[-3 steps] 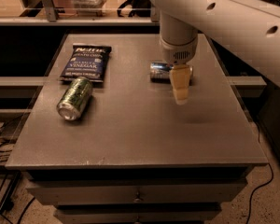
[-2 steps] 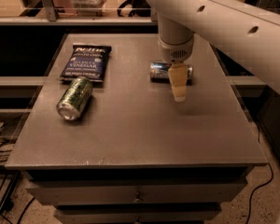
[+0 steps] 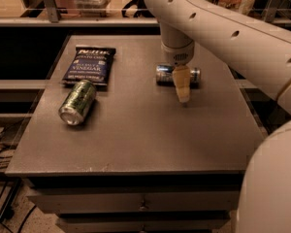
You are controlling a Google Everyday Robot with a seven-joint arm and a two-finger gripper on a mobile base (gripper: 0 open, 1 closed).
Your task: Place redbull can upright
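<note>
Toward the front left of the dark grey flat-topped surface (image 3: 136, 144), a fat green-and-silver metal can (image 3: 78, 102) lies on its side. At centre-right, the tan two-finger gripper (image 3: 184, 97) hangs point-down from the white arm, close above the surface. Its fingers are still wide apart, starting to close, and hold nothing. Between them, the slim silver-and-blue redbull can (image 3: 163, 75) lies on its side, crosswise, its middle hidden by the fingers. Farther back on the left rests a dark blue crisp bag (image 3: 89, 64). The step in hand looks like the approach, with no grasp made yet. Next, the fingers need to keep closing across the can's body, then lift and tip it onto its base.
</note>
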